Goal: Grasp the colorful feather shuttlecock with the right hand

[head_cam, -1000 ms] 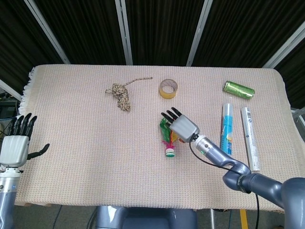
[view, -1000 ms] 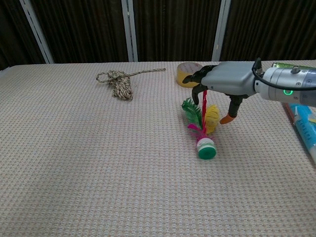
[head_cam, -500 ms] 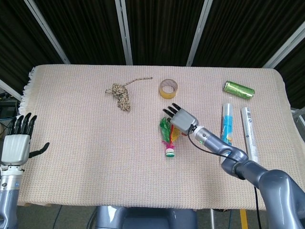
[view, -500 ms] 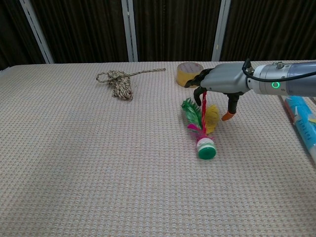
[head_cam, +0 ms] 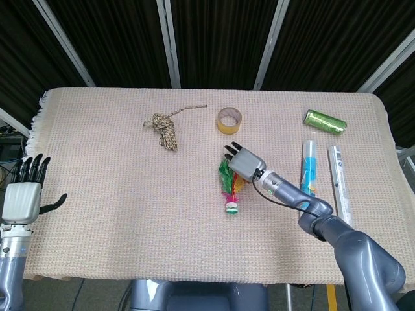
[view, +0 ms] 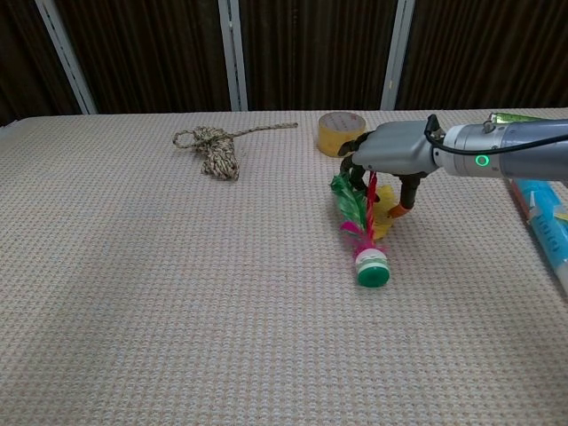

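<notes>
- My right hand [view: 397, 153] lay palm-down over the feather end of the colorful feather shuttlecock [view: 366, 229], fingers curled down among the feathers, thumb [view: 404, 197] lowered at their right side; I could not tell whether it had a real grip.
- The shuttlecock lay on the woven surface [head_cam: 117, 181] near its middle, green-and-white base [head_cam: 231, 207] toward the near edge, feathers pointing far.
- My left hand [head_cam: 21, 197] hung off the near left corner, fingers straight and apart, holding nothing.
- Tape roll [head_cam: 229, 120] sat just beyond the right hand; twine bundle [head_cam: 165, 128] farther left.
</notes>
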`<action>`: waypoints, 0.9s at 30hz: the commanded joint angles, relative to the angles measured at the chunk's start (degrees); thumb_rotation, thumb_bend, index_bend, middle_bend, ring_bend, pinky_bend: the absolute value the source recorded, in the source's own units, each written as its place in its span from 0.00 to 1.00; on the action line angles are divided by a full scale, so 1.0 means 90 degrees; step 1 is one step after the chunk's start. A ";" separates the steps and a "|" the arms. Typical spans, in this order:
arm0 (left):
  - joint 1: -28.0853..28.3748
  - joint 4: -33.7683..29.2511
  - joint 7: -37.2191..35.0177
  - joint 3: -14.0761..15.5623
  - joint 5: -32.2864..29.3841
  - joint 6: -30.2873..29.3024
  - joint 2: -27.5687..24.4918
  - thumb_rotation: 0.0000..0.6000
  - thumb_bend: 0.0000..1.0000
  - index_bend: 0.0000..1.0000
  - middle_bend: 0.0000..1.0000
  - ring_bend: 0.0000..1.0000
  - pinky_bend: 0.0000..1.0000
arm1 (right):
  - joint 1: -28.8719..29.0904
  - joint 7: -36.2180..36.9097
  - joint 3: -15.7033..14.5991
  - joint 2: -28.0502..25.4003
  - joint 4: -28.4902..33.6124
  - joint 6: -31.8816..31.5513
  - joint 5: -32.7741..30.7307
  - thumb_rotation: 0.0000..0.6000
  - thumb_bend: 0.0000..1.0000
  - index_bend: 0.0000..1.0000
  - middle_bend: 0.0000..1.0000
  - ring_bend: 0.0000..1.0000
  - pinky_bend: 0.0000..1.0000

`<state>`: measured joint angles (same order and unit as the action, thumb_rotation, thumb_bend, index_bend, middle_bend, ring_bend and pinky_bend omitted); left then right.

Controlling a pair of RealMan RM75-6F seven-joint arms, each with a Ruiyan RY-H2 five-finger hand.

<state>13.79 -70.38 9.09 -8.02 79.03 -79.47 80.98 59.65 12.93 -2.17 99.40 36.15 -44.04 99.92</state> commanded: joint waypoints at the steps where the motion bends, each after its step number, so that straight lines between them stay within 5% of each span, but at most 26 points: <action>1: 0.0009 0.0013 -0.0040 0.0003 -0.0006 0.0018 -0.0013 0.68 0.21 0.00 0.00 0.00 0.00 | -0.0063 -0.0014 -0.0060 0.0105 -0.0170 -0.0319 0.0046 1.00 0.22 0.73 0.36 0.22 0.47; 8: 0.0038 -0.0008 -0.0206 0.0025 0.0013 0.0090 -0.0083 0.68 0.21 0.00 0.00 0.00 0.00 | -0.0220 -0.0418 -0.0011 -0.0034 0.0065 -0.0843 -0.0013 1.00 0.24 0.77 0.40 0.26 0.53; 18: 0.0096 -0.0100 -0.0696 0.0170 0.0190 0.0276 -0.0265 0.68 0.22 0.00 0.00 0.00 0.00 | -0.1075 -0.3092 0.0459 -0.1617 0.3382 -0.1769 -0.0699 1.00 0.24 0.77 0.40 0.26 0.54; 27: 0.0120 -0.0255 -0.1003 0.0307 0.0442 0.0255 -0.0412 0.68 0.23 0.00 0.00 0.00 0.00 | -0.1887 -0.5325 0.0511 -0.2704 0.5942 -0.2385 -0.1217 1.00 0.24 0.77 0.40 0.26 0.54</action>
<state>14.84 -72.53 0.23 -5.39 82.85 -77.13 77.42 46.42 -28.29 1.95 79.67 82.55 -62.31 91.26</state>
